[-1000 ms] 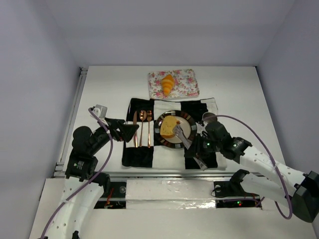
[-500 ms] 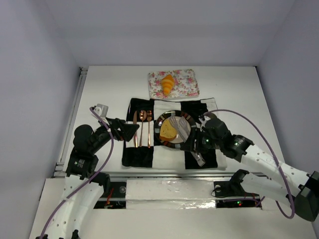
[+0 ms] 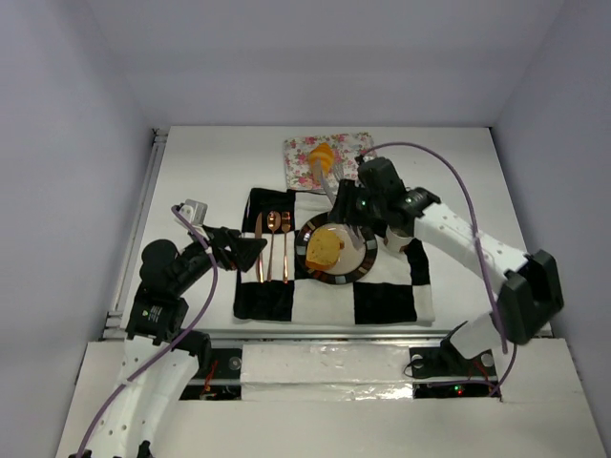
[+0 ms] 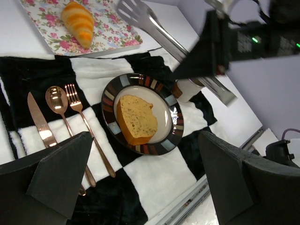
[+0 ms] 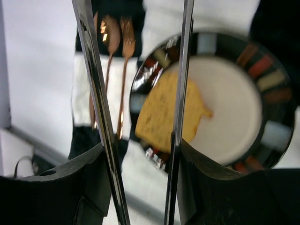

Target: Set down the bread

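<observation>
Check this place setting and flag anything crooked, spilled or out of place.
Nothing is spilled or damaged. The bread slice sits off-centre, toward the cutlery, with its lower end over the striped rim of the plate. The cutlery lies roughly parallel, and the croissant rests on the floral napkin.

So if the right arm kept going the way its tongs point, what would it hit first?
Most likely the croissant on the floral napkin. The right fingers hold tongs aimed at it, though their height above it is unclear.

White tbl [image 3: 210,167], pale grey walls [image 3: 315,57], even light
</observation>
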